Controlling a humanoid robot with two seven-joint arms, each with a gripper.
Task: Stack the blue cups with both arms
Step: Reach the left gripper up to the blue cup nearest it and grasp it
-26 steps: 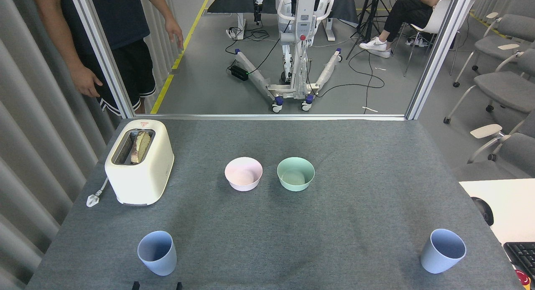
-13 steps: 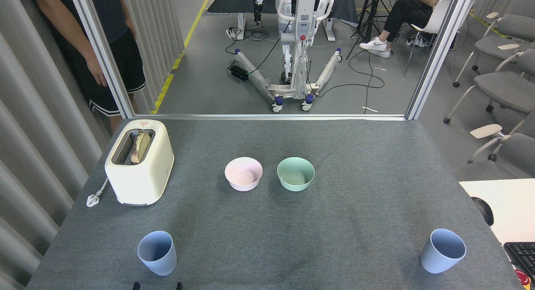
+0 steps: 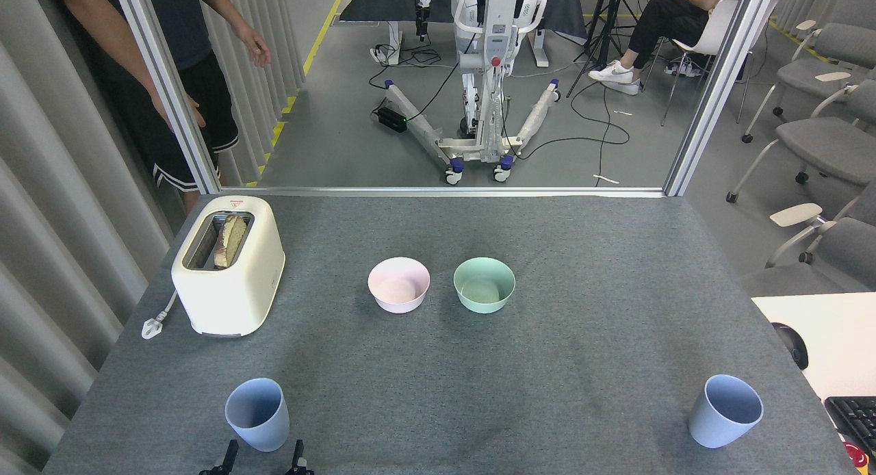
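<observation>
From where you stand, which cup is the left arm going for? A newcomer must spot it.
Start at the cream toaster on the table's left side and come straight toward the near edge. There stands the left blue cup, upright, with the left hand just below it. Its twin stands far to the right.

Red mark on toaster (image 3: 229,273) top, unreadable; no legible txt.
</observation>
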